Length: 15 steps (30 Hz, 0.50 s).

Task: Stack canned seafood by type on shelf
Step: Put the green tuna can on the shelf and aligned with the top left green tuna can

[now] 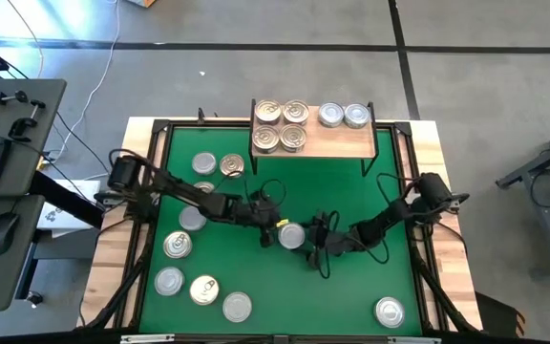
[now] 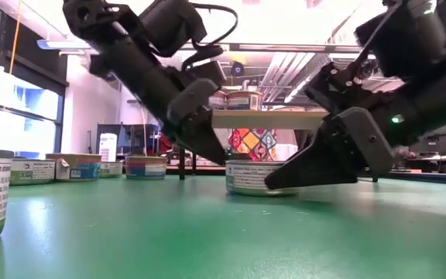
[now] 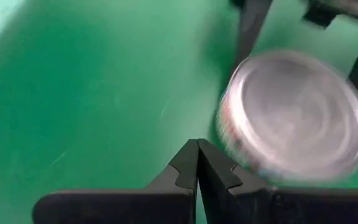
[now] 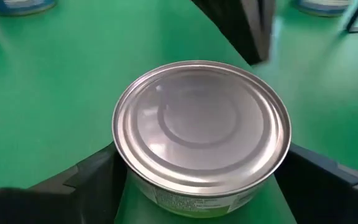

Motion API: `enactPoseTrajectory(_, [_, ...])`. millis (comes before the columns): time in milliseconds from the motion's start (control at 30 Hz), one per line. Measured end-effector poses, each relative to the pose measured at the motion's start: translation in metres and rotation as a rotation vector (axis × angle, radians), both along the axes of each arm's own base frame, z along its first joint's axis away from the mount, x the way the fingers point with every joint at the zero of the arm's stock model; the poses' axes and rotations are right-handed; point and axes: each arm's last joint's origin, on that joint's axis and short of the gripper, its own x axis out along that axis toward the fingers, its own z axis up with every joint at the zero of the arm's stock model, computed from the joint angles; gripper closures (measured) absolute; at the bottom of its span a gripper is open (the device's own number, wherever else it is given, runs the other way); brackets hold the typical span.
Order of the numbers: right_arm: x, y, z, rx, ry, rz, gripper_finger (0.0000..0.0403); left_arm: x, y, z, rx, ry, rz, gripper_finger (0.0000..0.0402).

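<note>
The green mat (image 1: 351,191) covers the bench. Both arms reach low toward its centre. The left gripper (image 1: 273,232), fingers pressed together, sits beside a silver-lidded tin (image 1: 292,235). The right gripper (image 1: 310,242) is spread, fingers flanking that tin, which stands on the mat.

Wood counter (image 1: 433,205) carries green mat (image 1: 351,191). Nine loose tins (image 1: 204,290) lie flat on mat. Shelf (image 1: 337,143) at far edge bears four gold-lidded tins (image 1: 281,126), two silver-lidded tins (image 1: 343,116).
</note>
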Motion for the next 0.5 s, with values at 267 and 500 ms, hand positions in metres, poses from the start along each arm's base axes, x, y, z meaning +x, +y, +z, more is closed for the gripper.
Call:
enactPoseTrajectory(267, [-0.014, 0.024, 0.006, 0.002, -0.059, -0.109, 0.0062, -0.016, -0.019, 0.032, 0.096, -0.013, -0.012, 0.0401])
enactPoseTrajectory(500, [-0.024, 0.028, 0.073, -0.091, -0.231, -0.178, 0.0062, -0.018, -0.029, 0.039, 0.149, -0.060, -0.004, 0.0401])
